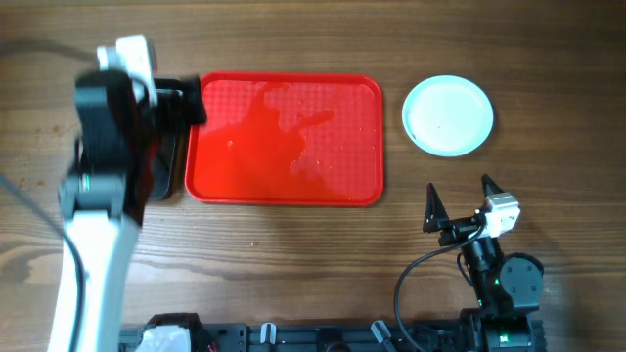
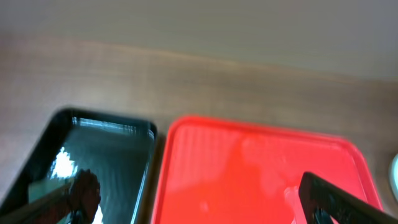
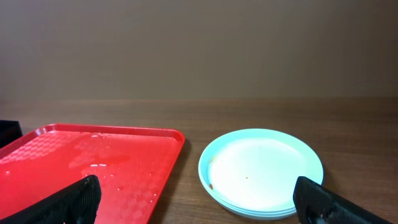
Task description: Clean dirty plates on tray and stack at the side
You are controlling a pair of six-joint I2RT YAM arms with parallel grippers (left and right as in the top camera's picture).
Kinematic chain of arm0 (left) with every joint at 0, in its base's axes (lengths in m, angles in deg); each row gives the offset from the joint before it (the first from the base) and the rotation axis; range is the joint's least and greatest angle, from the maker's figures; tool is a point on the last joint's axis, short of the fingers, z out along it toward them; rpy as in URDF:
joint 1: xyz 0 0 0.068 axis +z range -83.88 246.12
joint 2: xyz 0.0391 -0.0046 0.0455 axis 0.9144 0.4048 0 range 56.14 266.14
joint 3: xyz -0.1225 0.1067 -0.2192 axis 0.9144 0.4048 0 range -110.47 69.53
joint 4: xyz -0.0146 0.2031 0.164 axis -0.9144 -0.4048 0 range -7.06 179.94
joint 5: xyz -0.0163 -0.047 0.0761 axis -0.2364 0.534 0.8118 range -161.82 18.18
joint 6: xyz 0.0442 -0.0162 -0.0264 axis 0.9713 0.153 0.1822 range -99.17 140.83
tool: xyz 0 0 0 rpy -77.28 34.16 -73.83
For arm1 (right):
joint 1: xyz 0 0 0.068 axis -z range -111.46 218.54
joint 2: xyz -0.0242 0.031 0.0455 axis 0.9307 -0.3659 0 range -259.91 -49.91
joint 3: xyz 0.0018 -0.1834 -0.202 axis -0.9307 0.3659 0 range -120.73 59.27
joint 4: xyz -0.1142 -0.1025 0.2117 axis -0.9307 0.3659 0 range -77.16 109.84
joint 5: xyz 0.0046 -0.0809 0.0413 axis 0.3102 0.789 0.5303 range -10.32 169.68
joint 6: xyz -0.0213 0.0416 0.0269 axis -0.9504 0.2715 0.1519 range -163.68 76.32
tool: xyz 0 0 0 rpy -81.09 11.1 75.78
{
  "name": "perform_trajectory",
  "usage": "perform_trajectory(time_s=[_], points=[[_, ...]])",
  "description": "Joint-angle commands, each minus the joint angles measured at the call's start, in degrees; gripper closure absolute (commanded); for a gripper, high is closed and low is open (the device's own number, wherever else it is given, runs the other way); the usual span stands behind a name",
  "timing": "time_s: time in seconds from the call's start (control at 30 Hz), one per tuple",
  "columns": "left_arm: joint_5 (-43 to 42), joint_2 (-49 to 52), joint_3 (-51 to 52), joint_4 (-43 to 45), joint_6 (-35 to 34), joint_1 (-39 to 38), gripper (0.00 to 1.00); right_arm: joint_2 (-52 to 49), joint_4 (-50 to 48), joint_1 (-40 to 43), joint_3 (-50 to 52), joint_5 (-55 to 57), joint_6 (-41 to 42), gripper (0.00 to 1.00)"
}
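Overhead, your tray point(image 1: 227, 176) lies left of centre on the table point(image 1: 293, 254), its red surface glistening with wet patches. The plates point(image 1: 448, 115) sit stacked on the table to its right, apart from its rim; the right wrist view shows a few small brown specks on the top one. Your left claw point(image 2: 186, 196) hangs wide open and empty where the tray meets a black tray point(image 2: 99, 155). Your right claw point(image 1: 461, 200) is spread wide too, holding nothing, near the stack on the robot's side.

place: we take this for a robotics lab bench | signs: robot arm point(image 1: 98, 196) and cable point(image 1: 399, 293) on wooden table point(image 1: 293, 249); plain wall point(image 3: 199, 43)
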Motion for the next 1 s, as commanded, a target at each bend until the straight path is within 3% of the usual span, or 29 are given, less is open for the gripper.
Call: perform_trajectory(time_s=[0.0, 0.17, 0.37, 0.57, 0.77, 0.97], points=[[-3.41, -14.60, 18.08, 8.76, -0.17, 0.26, 0.00, 0.52, -0.15, 0.24, 0.09, -0.24, 0.61, 0.00], [-3.58, -37.88, 43.15, 25.53, -0.17, 0.26, 0.00, 0.52, -0.15, 0.24, 0.09, -0.24, 0.59, 0.00], [-2.40, -54.21, 53.79, 26.84, -0.11, 0.26, 0.00, 0.52, -0.15, 0.24, 0.09, -0.24, 0.61, 0.00], [-1.62, -60.00, 58.64, 26.64, 0.50, 0.26, 0.00, 0.52, -0.15, 0.24, 0.09, -0.24, 0.61, 0.00], [-1.64, -64.74, 59.41, 20.65, 0.42, 0.24, 0.00, 0.52, -0.15, 0.24, 0.09, -0.24, 0.61, 0.00], [-1.64, -64.70, 59.41, 20.76, 0.26, 0.26, 0.00, 0.52, -0.15, 0.24, 0.09, -0.24, 0.61, 0.00]])
